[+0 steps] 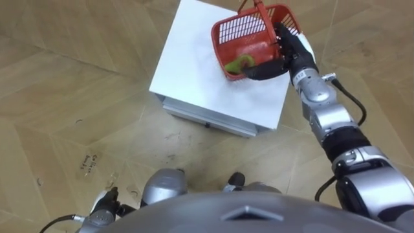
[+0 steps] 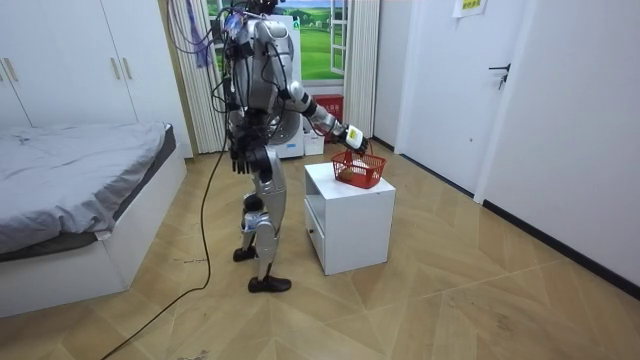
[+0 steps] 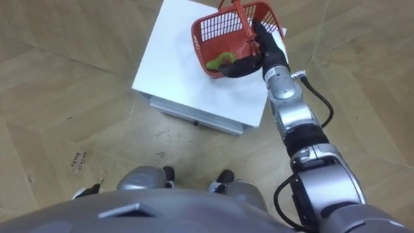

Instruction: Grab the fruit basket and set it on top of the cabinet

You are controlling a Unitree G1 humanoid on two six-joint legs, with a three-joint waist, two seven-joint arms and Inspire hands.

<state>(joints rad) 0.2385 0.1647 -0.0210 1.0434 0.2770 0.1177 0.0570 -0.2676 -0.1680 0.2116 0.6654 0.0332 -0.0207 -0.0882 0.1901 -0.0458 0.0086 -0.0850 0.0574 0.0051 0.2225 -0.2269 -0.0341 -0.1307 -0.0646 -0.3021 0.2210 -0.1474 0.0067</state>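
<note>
No writing here can be read; a yellow-and-white sign [image 2: 470, 6] high on the wall [image 2: 450, 90] at the room view's right carries print too small to make out; dark scribbled marks [image 1: 88, 164] on the wooden floor [image 1: 52, 77] by the robot's feet are illegible too.

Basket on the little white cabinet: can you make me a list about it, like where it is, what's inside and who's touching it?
Thing: red basket with an upright handle
Where: on the white cabinet, near its far right corner
Inside: something green, probably fruit
Right hand: against the basket beside the handle; grip unclear
Left hand: hanging by the robot's side
Robot: standing in front of the cabinet
</note>
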